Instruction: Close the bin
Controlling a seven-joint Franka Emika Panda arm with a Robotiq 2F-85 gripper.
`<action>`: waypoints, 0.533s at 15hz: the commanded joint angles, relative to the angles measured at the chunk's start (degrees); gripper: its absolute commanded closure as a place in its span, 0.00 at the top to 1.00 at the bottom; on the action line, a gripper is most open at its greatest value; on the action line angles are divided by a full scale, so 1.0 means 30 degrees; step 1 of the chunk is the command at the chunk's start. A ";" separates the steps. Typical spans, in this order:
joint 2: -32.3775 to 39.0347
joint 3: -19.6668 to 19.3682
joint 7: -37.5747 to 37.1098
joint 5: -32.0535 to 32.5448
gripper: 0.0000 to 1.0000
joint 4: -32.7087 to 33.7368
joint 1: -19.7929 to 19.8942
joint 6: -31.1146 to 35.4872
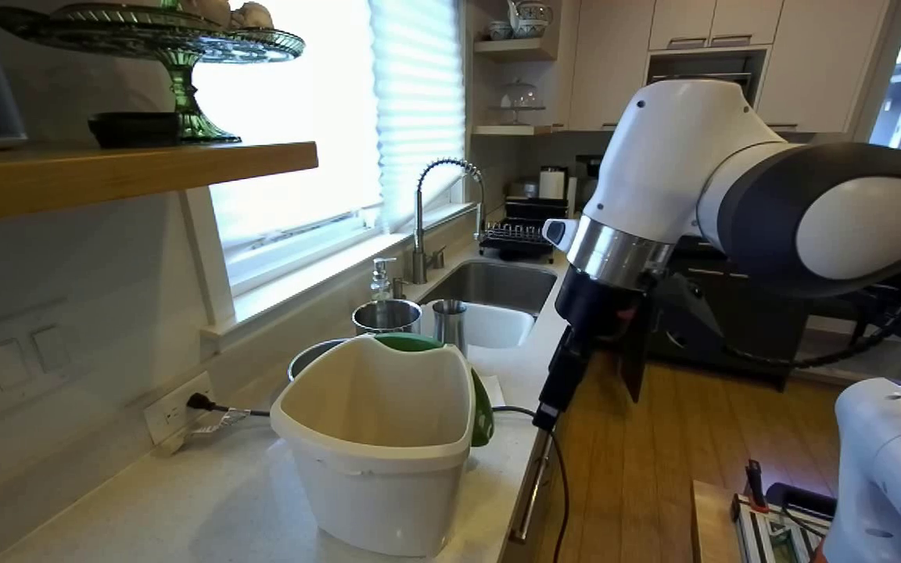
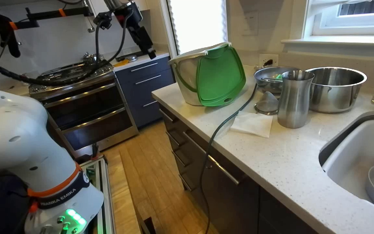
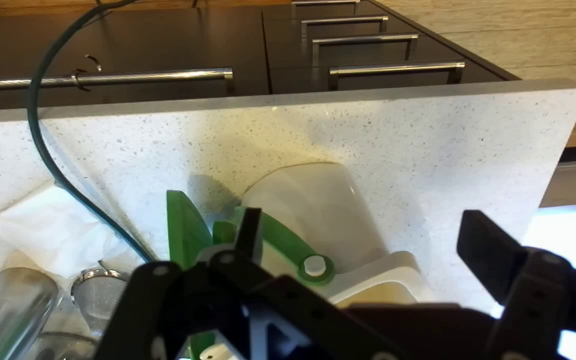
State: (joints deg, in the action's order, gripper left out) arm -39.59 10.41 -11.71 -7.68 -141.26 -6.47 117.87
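Bin (image 1: 384,500) is sitting upright near end of table (image 2: 271,152), mouth uncovered, green lid (image 2: 221,76) hanging down along side facing sink (image 1: 489,283). Handle (image 3: 288,239) is drooping too. Pincer (image 3: 363,227) is hovering near bin, clear of it, jaws standing wide apart; in wrist view one finger (image 3: 249,227) is blocking bit of handle. Cord (image 3: 33,106) is running across table past napkin (image 2: 253,123) and dangling over edge. Metal stuff is crowding lid side: strainer (image 2: 267,103) resting right beside cup (image 2: 293,104), bowl (image 2: 262,86) sitting behind, cup standing by pot (image 2: 331,99), no telling if touching.
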 commanded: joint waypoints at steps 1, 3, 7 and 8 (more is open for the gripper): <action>0.0013 -0.0033 -0.0017 0.0031 1.00 0.0032 -0.0033 -0.0033; 0.0663 0.0063 -0.0823 0.0696 1.00 0.0364 0.0817 -0.0004; 0.1068 -0.1616 0.1066 0.0932 1.00 -0.0069 0.1403 0.0237; 0.1168 -0.1944 0.1852 0.1455 1.00 -0.0297 0.1631 0.0899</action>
State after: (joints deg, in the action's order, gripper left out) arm -37.41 7.62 -11.02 -5.84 -141.07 -2.84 117.86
